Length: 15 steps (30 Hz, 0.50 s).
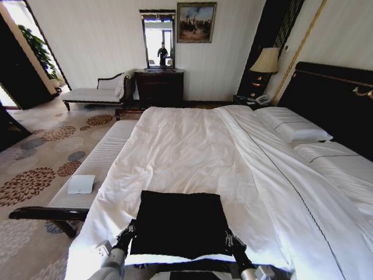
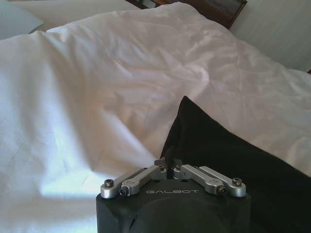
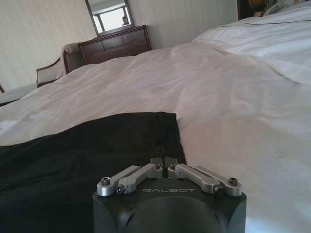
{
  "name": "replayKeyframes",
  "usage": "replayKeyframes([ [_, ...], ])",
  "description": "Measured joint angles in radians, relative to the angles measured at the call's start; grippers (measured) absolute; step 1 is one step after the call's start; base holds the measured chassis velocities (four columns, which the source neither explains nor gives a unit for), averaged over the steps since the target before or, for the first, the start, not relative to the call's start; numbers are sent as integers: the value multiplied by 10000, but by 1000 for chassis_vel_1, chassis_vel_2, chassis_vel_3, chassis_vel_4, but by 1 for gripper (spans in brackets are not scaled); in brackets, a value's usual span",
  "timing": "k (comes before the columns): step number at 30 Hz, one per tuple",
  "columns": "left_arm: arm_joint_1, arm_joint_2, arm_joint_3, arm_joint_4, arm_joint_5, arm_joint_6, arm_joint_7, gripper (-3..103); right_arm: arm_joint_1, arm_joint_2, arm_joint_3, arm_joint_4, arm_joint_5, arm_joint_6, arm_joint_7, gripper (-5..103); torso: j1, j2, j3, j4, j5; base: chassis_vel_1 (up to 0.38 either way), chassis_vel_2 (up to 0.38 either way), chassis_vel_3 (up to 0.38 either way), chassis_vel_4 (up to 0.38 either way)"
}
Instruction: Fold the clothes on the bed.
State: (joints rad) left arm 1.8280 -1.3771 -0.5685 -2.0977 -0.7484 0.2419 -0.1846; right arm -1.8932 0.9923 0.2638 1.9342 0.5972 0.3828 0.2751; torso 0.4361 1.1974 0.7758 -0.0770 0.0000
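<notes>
At the near edge of the bed (image 1: pixel 192 146), between the two hands, lay the T-shirt (image 1: pixel 179 224), folded to a black rectangle, no lettering visible. Left hand (image 1: pixel 126 235) clenched on the middle of the left edge of the cloth; in the left wrist view, fingertips (image 2: pixel 168 167) closed together with a pinch of black T-shirt (image 2: pixel 228 155) between them, white sheet (image 2: pixel 97 97) spreading beyond and beside. Right hand (image 1: pixel 233 240) clenched likewise on the middle of the right edge; in the right wrist view, fingertips (image 3: pixel 164 165) met on the T-shirt (image 3: pixel 87 145) close to its side edge, bare bed (image 3: pixel 233 107) just past that edge. Both hands low, at mattress level, well apart, one at each side edge of the cloth. Farther ahead of the hands, pillows (image 1: pixel 294 125) against the headboard (image 1: pixel 335 99).
</notes>
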Motion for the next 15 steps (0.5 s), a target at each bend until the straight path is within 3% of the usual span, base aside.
replayKeyframes([
  [5, -213, 147, -394, -180, -680, 200, -115, 1, -34, -78, 279, -168, 391, 346, -544, 0, 0, 0, 0, -1, 0, 0, 0, 0, 0],
  [15, -545, 400, -716, -91, -1003, 346, -122, 1, -563, -207, 461, 178, 727, 950, -1400, 0, 0, 0, 0, 0, -1, 0, 0, 0, 0],
])
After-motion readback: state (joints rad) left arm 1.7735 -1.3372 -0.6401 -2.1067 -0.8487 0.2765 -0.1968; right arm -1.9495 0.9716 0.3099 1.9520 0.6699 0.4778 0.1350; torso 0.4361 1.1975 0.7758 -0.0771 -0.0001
